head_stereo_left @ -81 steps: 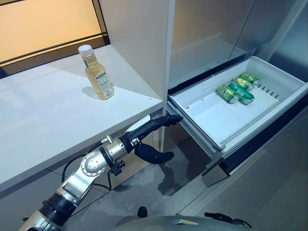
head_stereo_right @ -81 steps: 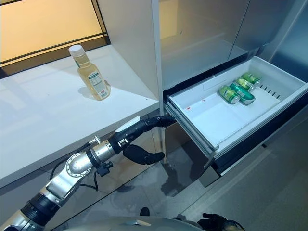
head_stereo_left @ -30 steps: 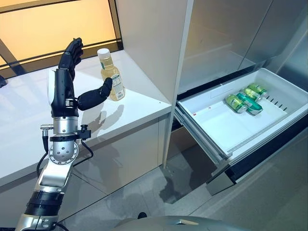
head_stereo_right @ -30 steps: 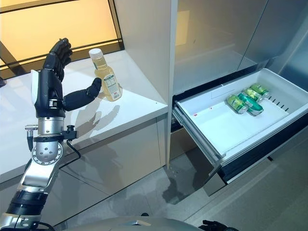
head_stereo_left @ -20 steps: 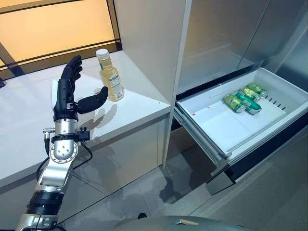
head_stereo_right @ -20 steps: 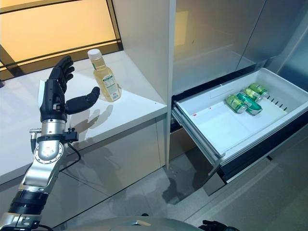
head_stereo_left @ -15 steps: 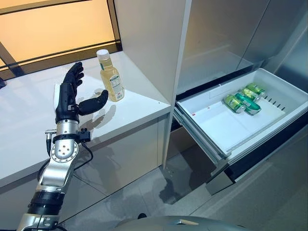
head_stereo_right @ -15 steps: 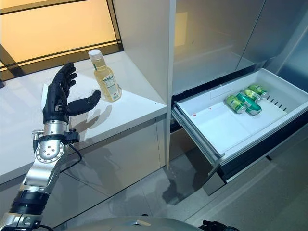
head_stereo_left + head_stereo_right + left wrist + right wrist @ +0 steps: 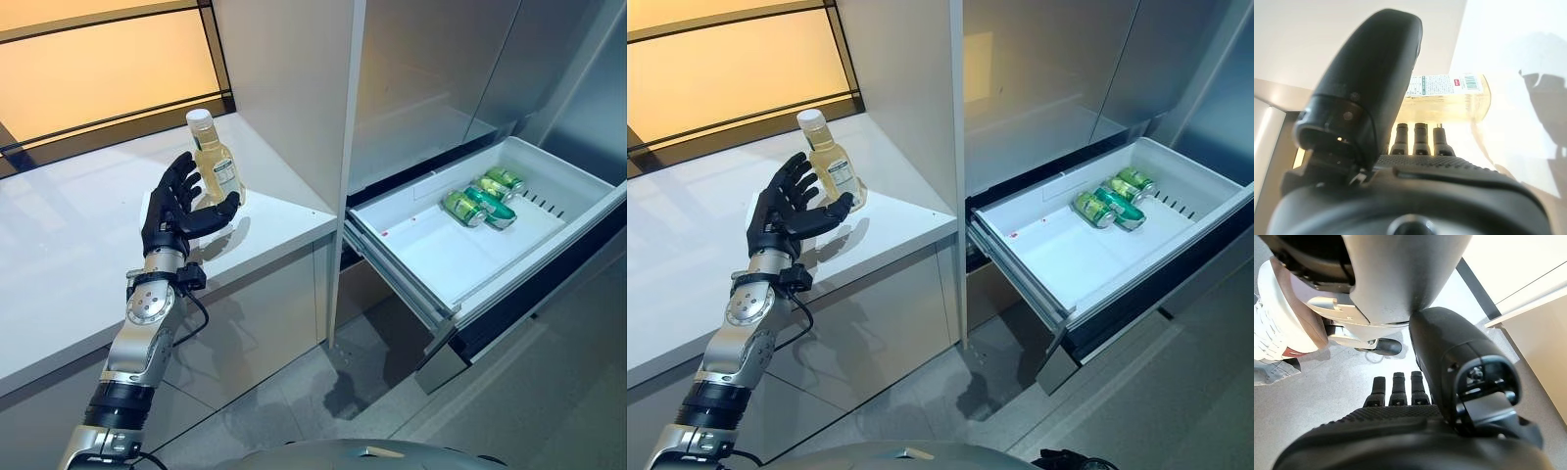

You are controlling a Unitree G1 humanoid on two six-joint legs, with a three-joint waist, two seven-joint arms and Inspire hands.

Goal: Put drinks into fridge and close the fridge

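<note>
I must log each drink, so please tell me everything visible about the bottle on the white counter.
The clear plastic bottle of pale yellow drink has a white cap and a printed label. It stands upright on the white counter, near the tall white cabinet wall. The open left robot hand is right beside it; contact cannot be judged.

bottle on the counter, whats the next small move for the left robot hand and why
Probably ease the left robot hand forward and close it round the bottle. The robot hand is open right beside the upright bottle, not gripping it, and the fridge drawer stands open with cans already inside.
</note>
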